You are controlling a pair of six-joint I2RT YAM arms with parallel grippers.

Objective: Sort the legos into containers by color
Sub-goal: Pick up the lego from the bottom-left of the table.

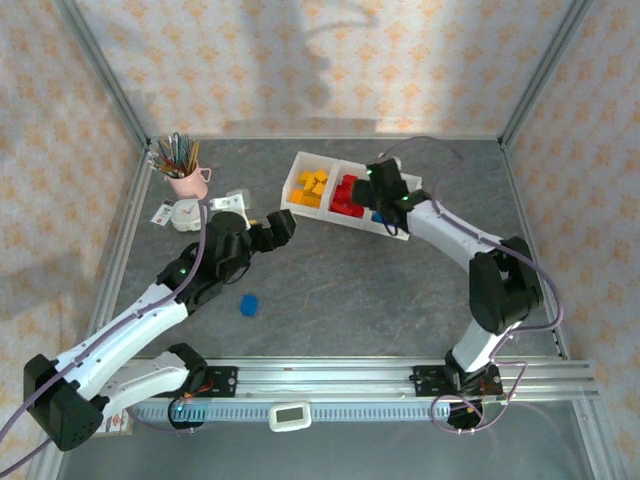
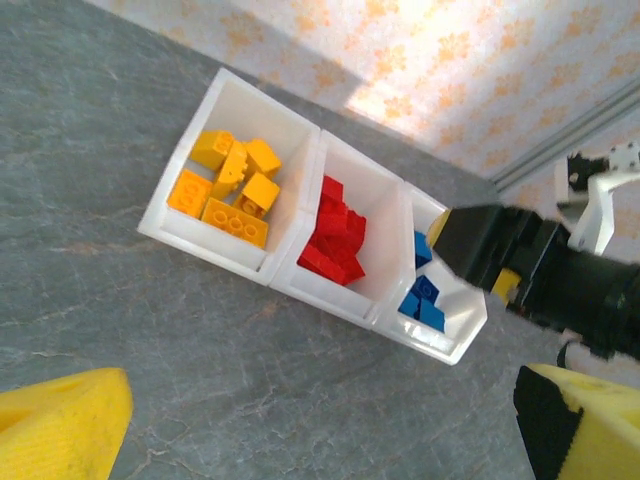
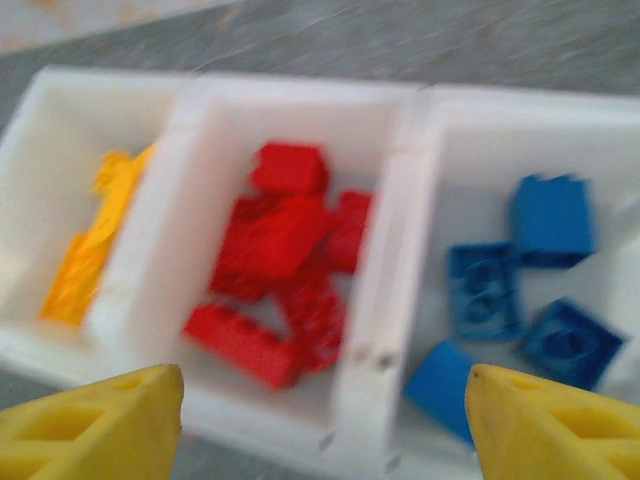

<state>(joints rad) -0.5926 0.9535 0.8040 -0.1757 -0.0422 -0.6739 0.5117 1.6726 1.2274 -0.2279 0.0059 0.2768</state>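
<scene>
Toward the table's near left edge, one blue lego [image 1: 249,304] lies loose, so it is the piece left to sort. My left gripper [image 1: 272,231] hangs wide and empty beyond it. Near the far edge, the containers [image 3: 385,260] hold yellow legos [image 2: 230,185], red legos [image 2: 335,240] and blue legos [image 2: 420,295], one colour per bin. My right gripper [image 1: 385,190] hovers over the red-blue divider, spread and empty.
</scene>
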